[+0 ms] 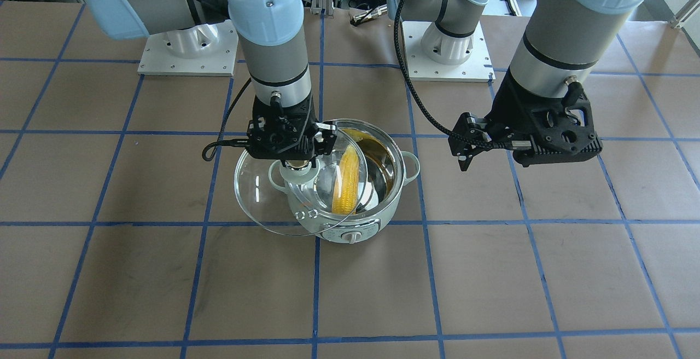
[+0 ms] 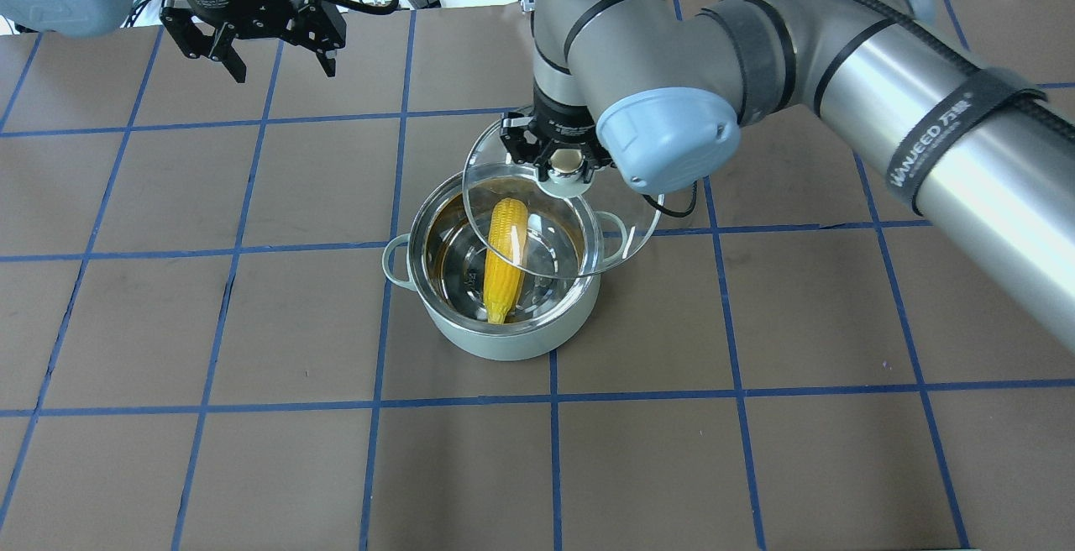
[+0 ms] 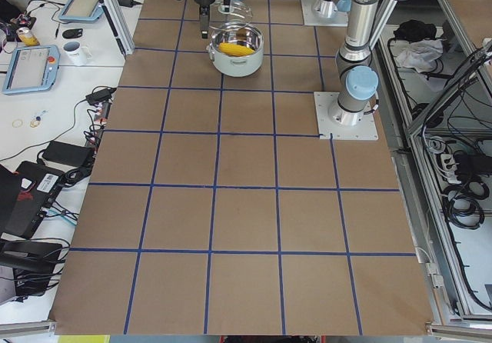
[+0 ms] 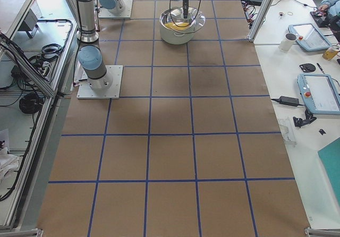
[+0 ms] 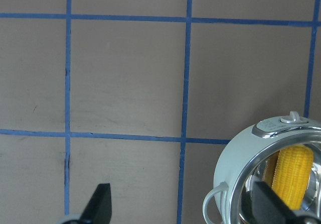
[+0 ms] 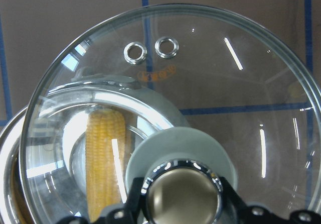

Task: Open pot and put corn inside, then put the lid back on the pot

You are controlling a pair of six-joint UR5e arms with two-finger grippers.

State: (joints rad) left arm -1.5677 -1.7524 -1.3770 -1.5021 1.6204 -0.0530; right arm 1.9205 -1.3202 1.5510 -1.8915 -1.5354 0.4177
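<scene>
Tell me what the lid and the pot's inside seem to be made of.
The lid: clear glass by the look; the corn and blue grid lines show through it. The pot interior: polished metal, probably steel, mirror-bright and reflecting the corn.

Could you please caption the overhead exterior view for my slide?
Right pincer holds domed glass lid offset above mint-green round pot containing yellow corn cob.

The corn [image 2: 506,257] is yellow, the pot [image 2: 504,343] pale mint-green, the lid [image 2: 554,215] clear, the table [image 2: 756,467] brown, blue-gridded.
</scene>
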